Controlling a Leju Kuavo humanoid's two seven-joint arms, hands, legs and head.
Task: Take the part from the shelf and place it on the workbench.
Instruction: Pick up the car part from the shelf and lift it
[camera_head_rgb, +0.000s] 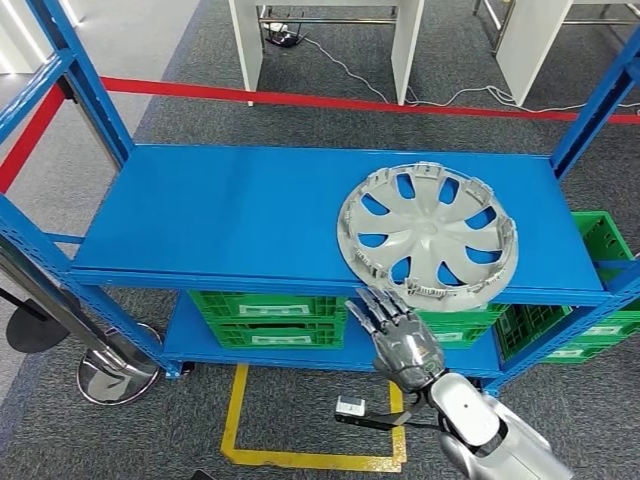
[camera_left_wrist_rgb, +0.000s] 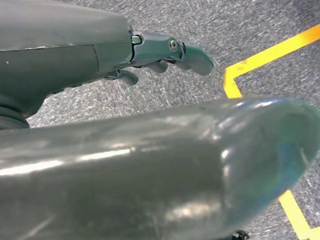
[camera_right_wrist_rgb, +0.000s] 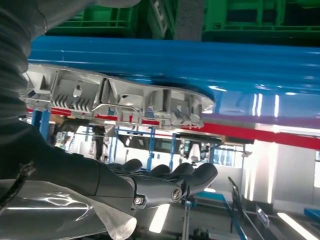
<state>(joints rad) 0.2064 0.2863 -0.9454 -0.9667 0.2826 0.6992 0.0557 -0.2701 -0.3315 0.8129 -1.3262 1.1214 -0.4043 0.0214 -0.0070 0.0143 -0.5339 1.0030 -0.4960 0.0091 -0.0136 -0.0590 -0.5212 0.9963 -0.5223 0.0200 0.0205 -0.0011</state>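
The silver wheel cover (camera_head_rgb: 428, 235) lies flat at the shelf's (camera_head_rgb: 226, 215) front-right edge, its rim overhanging. The right robot hand (camera_head_rgb: 398, 335), fingers spread and empty, sits just below that rim, nearer than the hanging left robot hand (camera_left_wrist_rgb: 166, 52).

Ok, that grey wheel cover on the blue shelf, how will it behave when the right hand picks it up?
The wheel cover is thin moulded plastic with open spokes, so probably light and slightly flexible. Its rim overhangs the shelf edge near the right hand, which should ease gripping. The rim clips look thin, perhaps breakable; lying flat, it should slide rather than roll.
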